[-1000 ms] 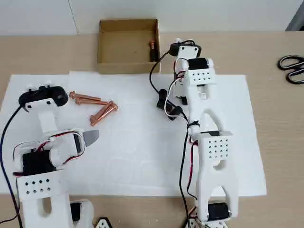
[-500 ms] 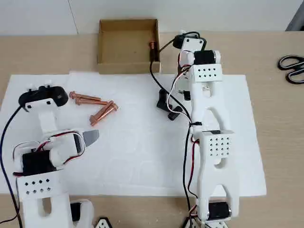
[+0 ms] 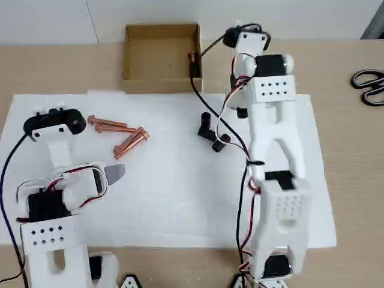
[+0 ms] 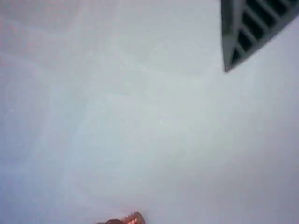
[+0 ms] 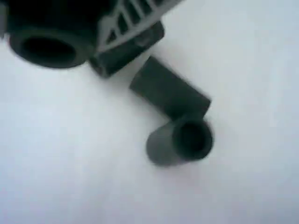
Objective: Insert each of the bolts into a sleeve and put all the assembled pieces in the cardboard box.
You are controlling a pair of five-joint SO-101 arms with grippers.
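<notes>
Several copper bolts (image 3: pixel 111 126) lie loose on the white mat at the left. Black sleeves (image 3: pixel 207 127) lie mid-mat; up close, two of them (image 5: pixel 170 93) (image 5: pixel 180 140) touch end to side. One bolt in a sleeve (image 3: pixel 192 63) leans on the right wall inside the cardboard box (image 3: pixel 157 84). My right gripper (image 3: pixel 241 112) hangs under the stretched right arm, just right of the loose sleeves, shut on a black sleeve (image 5: pixel 46 46) beside its ribbed finger (image 5: pixel 133 21). My left gripper (image 3: pixel 115 173) rests open and empty below the bolts; a bolt head (image 4: pixel 125 219) pokes in.
The white mat (image 3: pixel 168 204) covers most of the wooden table, with bare room at its middle and front. Scissors (image 3: pixel 369 84) lie at the far right edge. A black cable (image 3: pixel 195 96) trails from the right arm past the box's corner.
The right arm has shifted a little to the right, still just beside the loose sleeves, carrying a sleeve. The sleeves on the mat now show apart from it. The left arm has kept still.
</notes>
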